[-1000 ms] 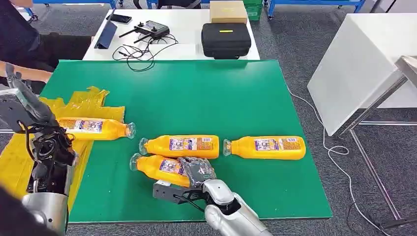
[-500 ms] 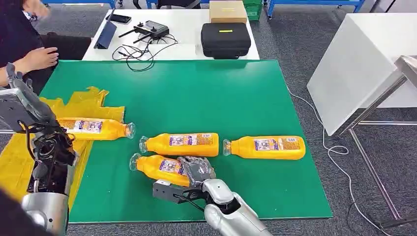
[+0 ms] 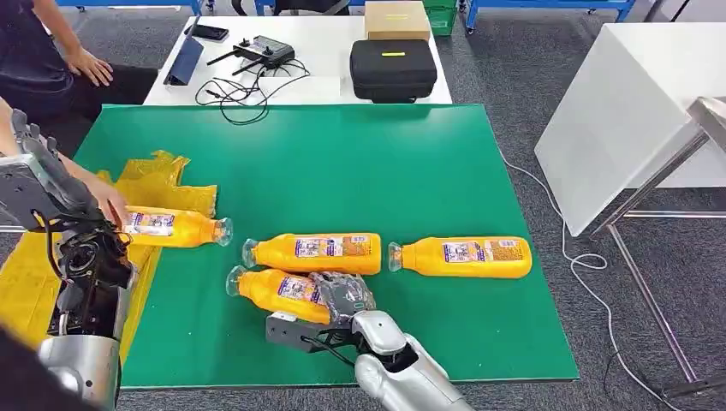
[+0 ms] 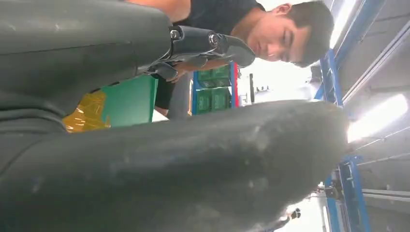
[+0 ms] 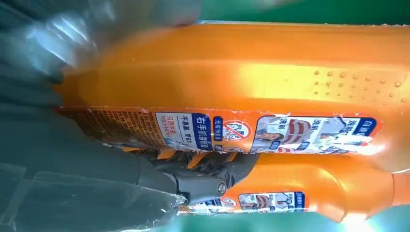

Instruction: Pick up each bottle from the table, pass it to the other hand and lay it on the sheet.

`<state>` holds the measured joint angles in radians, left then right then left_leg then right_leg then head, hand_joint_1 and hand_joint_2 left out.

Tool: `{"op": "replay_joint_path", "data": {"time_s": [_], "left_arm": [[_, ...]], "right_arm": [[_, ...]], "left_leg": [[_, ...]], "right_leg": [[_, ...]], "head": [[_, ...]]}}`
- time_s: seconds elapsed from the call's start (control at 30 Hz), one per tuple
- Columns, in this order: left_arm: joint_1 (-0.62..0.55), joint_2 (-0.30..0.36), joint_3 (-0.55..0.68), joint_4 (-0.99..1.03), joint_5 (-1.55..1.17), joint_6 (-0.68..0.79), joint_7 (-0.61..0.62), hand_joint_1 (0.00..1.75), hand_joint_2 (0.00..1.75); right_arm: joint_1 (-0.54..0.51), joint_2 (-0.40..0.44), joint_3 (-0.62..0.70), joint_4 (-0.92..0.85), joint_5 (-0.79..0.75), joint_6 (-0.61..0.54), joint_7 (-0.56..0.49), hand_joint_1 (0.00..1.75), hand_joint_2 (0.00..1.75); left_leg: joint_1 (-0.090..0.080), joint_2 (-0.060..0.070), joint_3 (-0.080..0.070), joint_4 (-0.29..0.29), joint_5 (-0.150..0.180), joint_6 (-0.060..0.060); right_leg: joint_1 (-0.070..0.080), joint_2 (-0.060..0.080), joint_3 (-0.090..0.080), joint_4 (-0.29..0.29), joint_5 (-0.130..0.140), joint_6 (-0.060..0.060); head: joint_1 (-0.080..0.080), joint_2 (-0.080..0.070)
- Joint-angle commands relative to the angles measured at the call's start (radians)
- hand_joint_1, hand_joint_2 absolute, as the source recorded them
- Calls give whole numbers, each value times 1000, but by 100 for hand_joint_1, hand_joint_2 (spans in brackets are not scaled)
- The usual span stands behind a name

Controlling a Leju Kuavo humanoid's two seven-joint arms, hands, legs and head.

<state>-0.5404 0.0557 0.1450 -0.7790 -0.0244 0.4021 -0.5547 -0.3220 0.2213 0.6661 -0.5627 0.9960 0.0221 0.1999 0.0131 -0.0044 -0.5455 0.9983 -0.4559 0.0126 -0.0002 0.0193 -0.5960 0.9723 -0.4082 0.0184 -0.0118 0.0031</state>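
Observation:
Three orange bottles lie on the green table (image 3: pixel 360 163). The nearest bottle (image 3: pixel 276 291) is under my right hand (image 3: pixel 342 296), whose fingers wrap its base end; in the right wrist view its label (image 5: pixel 270 133) is close up and a dark finger (image 5: pixel 203 181) sits between it and the bottle behind (image 5: pixel 290 193). The middle bottle (image 3: pixel 317 253) and the right bottle (image 3: pixel 467 257) lie free. A fourth bottle (image 3: pixel 175 228) lies across the edge of the yellow sheet (image 3: pixel 158 180). My left hand (image 3: pixel 34 175) is raised at the left, holding nothing, its fingers (image 4: pixel 212 43) apart.
A person's hand (image 3: pixel 107 201) rests on the bottle on the sheet; another hand (image 3: pixel 90 64) is on the person's lap beside the white table behind. That table holds a black case (image 3: pixel 393 68), a controller (image 3: pixel 265 53) and cables. A white block (image 3: pixel 633 103) stands to the right.
The person's hand has come down onto the bottle on the sheet and nudged it slightly left. Neither of my hands has moved.

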Motion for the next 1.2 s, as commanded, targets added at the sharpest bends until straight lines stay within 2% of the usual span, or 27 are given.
{"op": "replay_joint_path", "data": {"time_s": [0.03,0.1,0.13,0.17,0.2,0.27,0.33,0.37,0.43,0.47,0.5,0.6,0.8,0.9,1.03,1.2], "left_arm": [[-12,-22,10,25,67,-137,60,0,0],[14,-12,16,34,162,-332,114,0,0],[21,-11,20,46,196,-394,123,0,175],[46,-8,26,65,287,-555,156,0,175],[63,-10,22,78,322,-610,163,0,175],[112,-20,6,72,396,-733,171,0,175],[138,-35,-22,42,421,-779,181,0,175],[233,-56,-111,-115,391,-839,174,0,175],[327,-76,-171,-284,420,-742,216,0,175],[343,-70,-186,-311,432,-726,225,0,175],[352,-52,-206,-324,450,-713,233,0,175],[337,-28,-230,-297,482,-710,223,0,175],[346,-30,-230,-325,492,-701,218,0,175],[357,-40,-250,-362,484,-694,221,0,175],[306,-68,-324,-356,459,-672,221,0,175],[290,-69,-341,-347,458,-659,219,0,175]], "right_arm": [[-14,10,-144,-26,-30,-39,-125,175,175],[3,6,-199,-196,-113,-27,-219,175,175],[8,5,-219,-283,-160,9,-240,175,175],[41,-7,-250,-444,-272,46,-320,175,175],[60,-24,-255,-543,-330,64,-338,175,175],[92,-69,-260,-690,-383,62,-330,175,175],[105,-88,-288,-749,-416,50,-321,175,175],[83,-121,-332,-730,-513,-83,-370,175,175],[49,-160,-337,-676,-565,-77,-402,175,175],[47,-162,-338,-666,-567,-77,-406,175,175],[53,-161,-334,-662,-569,-82,-414,175,175],[80,-173,-311,-677,-572,-102,-415,175,175],[85,-176,-280,-688,-585,-118,-410,175,175],[41,-150,-268,-640,-589,-135,-396,175,175],[-106,-78,-239,-441,-567,-179,-363,175,175],[-139,-62,-231,-382,-568,-184,-371,175,175]], "left_leg": [[0,-3,-1,-2,1,0],[0,0,-1,-1,1,0],[0,-1,-2,-1,1,1],[-1,1,-2,0,0,0],[-1,2,-3,0,0,0],[-1,2,-6,0,0,1],[-2,0,-8,-2,1,1],[-2,-1,-7,-2,0,1],[-2,-3,-9,-1,1,1],[-2,-3,-7,-2,0,2],[-2,-1,-12,-1,1,1],[-2,-2,-15,0,0,1],[-2,-4,-15,-1,-2,1],[0,0,-18,0,-1,1],[0,1,-18,1,-1,1],[0,-1,-16,0,-1,1]], "right_leg": [[1,-6,1,-2,0,1],[0,-2,-1,-1,0,1],[0,-3,-1,-1,0,1],[-1,0,-2,0,0,1],[-1,0,-2,1,0,1],[-2,0,-5,1,0,1],[-2,-1,-7,0,1,-1],[-2,-3,-6,0,0,-1],[-2,-4,-8,-1,0,0],[-2,-4,-6,-2,-1,1],[-2,-2,-11,-1,0,0],[-1,-3,-13,0,-1,-1],[-1,-5,-13,-1,-1,-2],[-1,-1,-16,-1,1,-1],[0,0,-17,0,1,-1],[0,-2,-14,-1,1,-1]], "head": [[0,0],[0,0],[0,0],[0,0],[0,0],[0,0],[0,0],[0,0],[0,0],[0,0],[0,0],[0,0],[0,0],[0,0],[0,0],[0,0]]}}
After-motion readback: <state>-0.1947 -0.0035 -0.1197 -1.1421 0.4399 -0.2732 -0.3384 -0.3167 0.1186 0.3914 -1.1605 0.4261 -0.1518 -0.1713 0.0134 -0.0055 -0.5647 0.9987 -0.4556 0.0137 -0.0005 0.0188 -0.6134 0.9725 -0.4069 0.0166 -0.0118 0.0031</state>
